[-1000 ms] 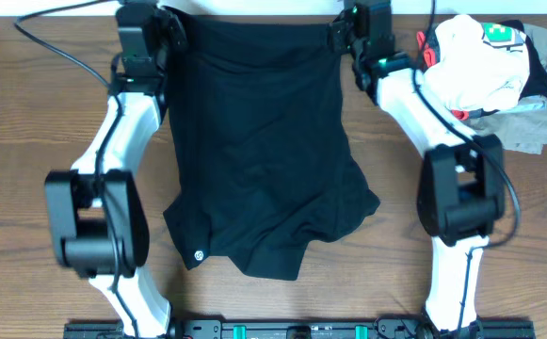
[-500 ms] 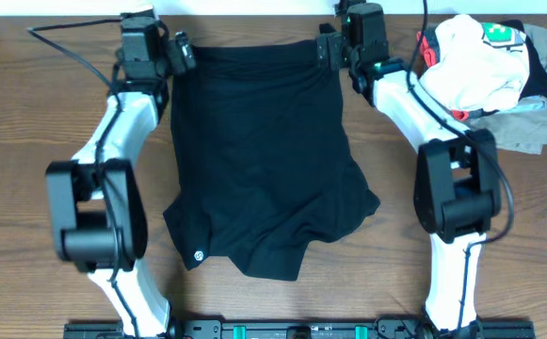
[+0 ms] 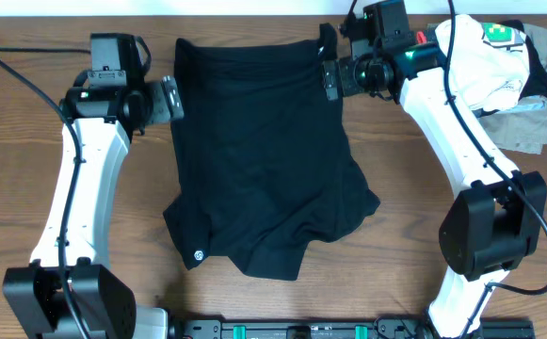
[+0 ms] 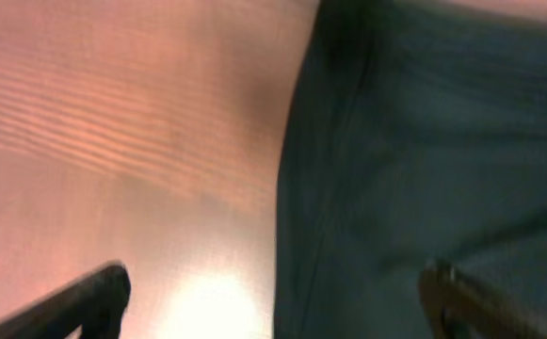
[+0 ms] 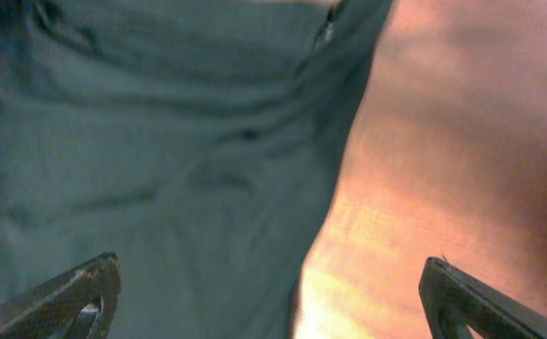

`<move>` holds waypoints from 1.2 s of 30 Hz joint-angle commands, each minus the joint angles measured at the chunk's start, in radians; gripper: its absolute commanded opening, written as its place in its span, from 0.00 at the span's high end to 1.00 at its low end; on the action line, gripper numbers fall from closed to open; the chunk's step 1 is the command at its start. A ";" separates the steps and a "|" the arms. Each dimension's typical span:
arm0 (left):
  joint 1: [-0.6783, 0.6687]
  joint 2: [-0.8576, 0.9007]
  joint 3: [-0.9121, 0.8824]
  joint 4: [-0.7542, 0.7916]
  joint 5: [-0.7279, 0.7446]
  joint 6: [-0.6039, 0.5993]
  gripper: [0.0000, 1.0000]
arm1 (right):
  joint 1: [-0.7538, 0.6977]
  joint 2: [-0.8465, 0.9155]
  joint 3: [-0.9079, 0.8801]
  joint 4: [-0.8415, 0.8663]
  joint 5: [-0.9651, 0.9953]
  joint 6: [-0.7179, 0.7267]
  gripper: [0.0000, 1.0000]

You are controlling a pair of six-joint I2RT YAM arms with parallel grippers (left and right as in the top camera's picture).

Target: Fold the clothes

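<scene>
Both arms have just let go. A second ago each one pinched a far corner of the black garment (image 3: 264, 160) at the far edge of the desk (image 3: 395, 217); now the left gripper (image 3: 171, 98) has swung out and sits just beside the cloth's left edge. Its jaws are spread wide and hold nothing. The right gripper (image 3: 328, 58) has shifted only a little and hangs near the far right corner, also wide open and empty. The left wrist view bears this out: bare wood and the cloth's edge lie between the fingers of the left gripper (image 4: 273, 301). In the right wrist view, only flat cloth and wood lie under the right gripper (image 5: 268, 292).

The black garment lies spread in the middle of the desk, its far edge now straight along the far side. I judge that the pull-out and lay-down is finished and that the folding proper has yet to begin.

The near part is not tidy. The hem toward the near edge bunches and juts out on the right, and a small logo (image 3: 199, 254) shows at the near left corner. How many layers lie there, I cannot tell.

The right gripper leaves the far right corner in view. Both wrist views are blurred and tinted, so seams are hard to read. At the far right corner of the desk, a white garment (image 3: 475, 56) lies heaped on a khaki-grey garment (image 3: 527, 132), with the pile partly cut off.
</scene>
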 commanded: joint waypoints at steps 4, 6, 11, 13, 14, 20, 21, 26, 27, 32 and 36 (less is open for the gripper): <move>0.000 0.030 -0.095 -0.076 0.012 -0.002 0.18 | -0.010 0.004 0.000 -0.038 -0.032 0.012 0.02; 0.000 0.030 -0.133 -0.079 0.041 -0.002 0.37 | -0.010 0.004 0.000 -0.042 -0.032 0.012 0.03; 0.000 0.032 -0.239 -0.069 0.076 -0.009 0.71 | -0.010 0.004 0.000 -0.046 -0.032 0.011 0.04; 0.000 0.032 -0.285 -0.063 0.076 -0.008 0.71 | -0.010 0.004 0.000 -0.046 -0.032 0.011 0.04; 0.000 0.032 -0.298 -0.059 0.076 -0.008 0.71 | -0.010 0.004 0.000 -0.046 -0.032 0.011 0.04; -0.001 0.032 -0.397 -0.002 0.150 0.013 0.71 | -0.010 0.004 0.000 -0.046 -0.032 0.011 0.04; 0.000 0.032 -0.416 0.015 0.149 0.026 0.71 | -0.010 0.004 0.000 -0.046 -0.032 0.011 0.04; 0.000 0.032 -0.512 0.121 0.149 0.056 0.71 | -0.010 0.004 0.000 -0.047 -0.032 0.011 0.04; 0.000 0.032 -0.531 0.141 0.149 0.056 0.71 | -0.010 0.004 0.000 -0.049 -0.032 0.011 0.04; 0.000 0.032 -0.596 0.214 0.148 0.057 0.60 | -0.012 0.004 0.000 -0.053 -0.032 0.003 0.03; 0.000 0.032 -0.617 0.241 0.148 0.103 0.40 | -0.012 0.004 0.000 -0.056 -0.032 0.000 0.03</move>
